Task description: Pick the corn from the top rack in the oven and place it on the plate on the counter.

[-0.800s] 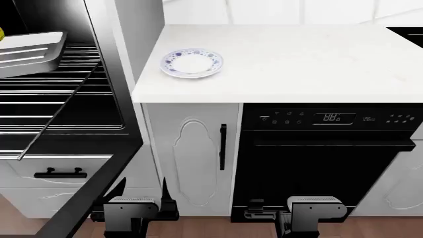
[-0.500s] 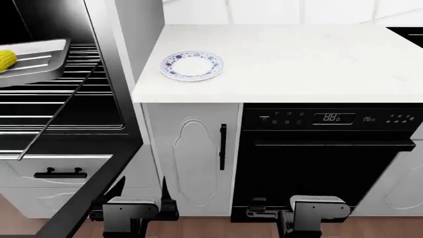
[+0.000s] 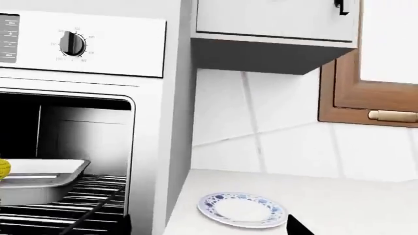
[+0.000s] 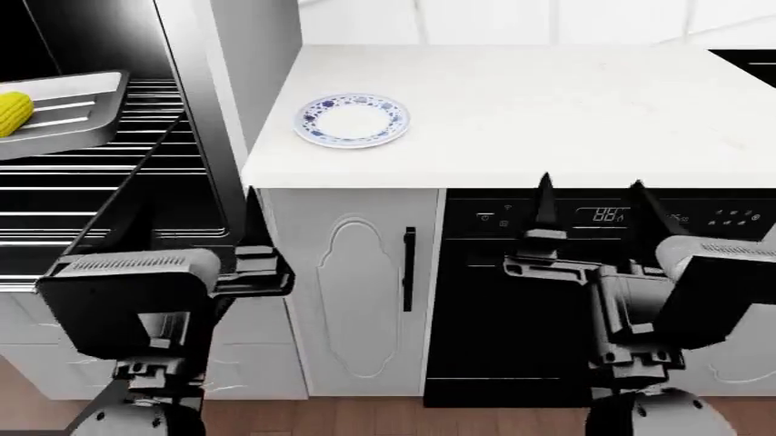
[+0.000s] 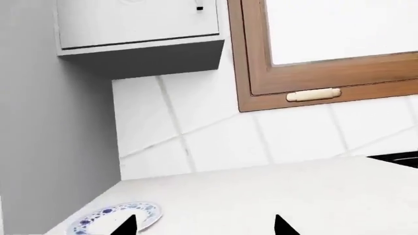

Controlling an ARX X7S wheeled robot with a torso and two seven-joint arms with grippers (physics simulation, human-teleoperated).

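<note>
On grey tray [image 4: 73, 113] lies corn [image 4: 13, 112]; right hand [image 4: 591, 200] spread, left hand [image 4: 249, 272] unclear

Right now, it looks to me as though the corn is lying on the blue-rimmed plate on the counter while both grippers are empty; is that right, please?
Not quite. The corn lies in the grey baking tray inside the oven, as the head view shows. The plate on the counter has nothing on it. The rest holds: the left gripper and right gripper are both empty.
</note>
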